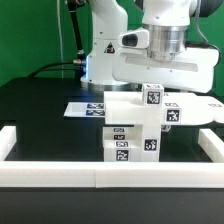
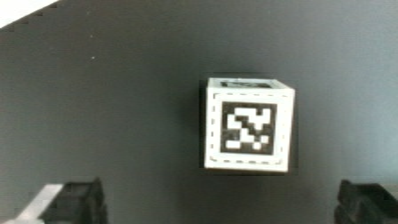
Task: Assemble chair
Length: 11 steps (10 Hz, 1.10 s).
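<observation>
1. Standing on the black matte table (image 1: pixel 40 110), the small toy chair of chunky matte white blocks (image 1: pixel 133 128) is partly built and sits close to the long low white border rail (image 1: pixel 100 178) at the front of the exterior view.
2. Its blocks carry square black-and-white marker tags; several face the camera on the lower part, and two more sit higher, on a short post and on a piece toward the exterior view's right.
3. The white robot arm with its two-finger gripper (image 1: pixel 165 62) hangs behind the chair. In this view the fingertips are hidden behind the blocks.
4. The thin flat white marker board (image 1: pixel 88 106) lies on the table behind the chair, toward the exterior view's left.
5. In the wrist view, one white rectangular block with a marker tag (image 2: pixel 247 125) lies alone on the dark surface.
6. Two dark fingers (image 2: pixel 68 203) appear at the edge of the wrist picture, wide apart, with nothing between them. They do not touch the block.
</observation>
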Available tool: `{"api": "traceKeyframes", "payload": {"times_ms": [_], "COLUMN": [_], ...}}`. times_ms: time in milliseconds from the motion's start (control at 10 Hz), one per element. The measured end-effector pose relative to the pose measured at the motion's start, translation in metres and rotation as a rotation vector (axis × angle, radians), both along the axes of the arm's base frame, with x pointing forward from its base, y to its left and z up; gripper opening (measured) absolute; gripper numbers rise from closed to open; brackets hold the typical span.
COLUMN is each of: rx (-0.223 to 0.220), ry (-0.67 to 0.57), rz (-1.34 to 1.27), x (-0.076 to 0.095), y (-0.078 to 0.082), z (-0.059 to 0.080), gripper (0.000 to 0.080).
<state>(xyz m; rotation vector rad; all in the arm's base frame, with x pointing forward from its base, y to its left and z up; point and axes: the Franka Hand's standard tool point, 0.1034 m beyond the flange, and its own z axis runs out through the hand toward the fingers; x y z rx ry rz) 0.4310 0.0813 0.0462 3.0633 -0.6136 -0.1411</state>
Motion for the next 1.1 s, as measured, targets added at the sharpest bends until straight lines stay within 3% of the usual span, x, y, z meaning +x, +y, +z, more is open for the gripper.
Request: {"api": "traceKeyframes", "payload": {"times_ms": [1100], "rx": [-0.02], "ry": [0.037], "rz": [0.025], "x": [-0.013], "y": [0.004], "z": [-0.019], "gripper": [0.0648]}}
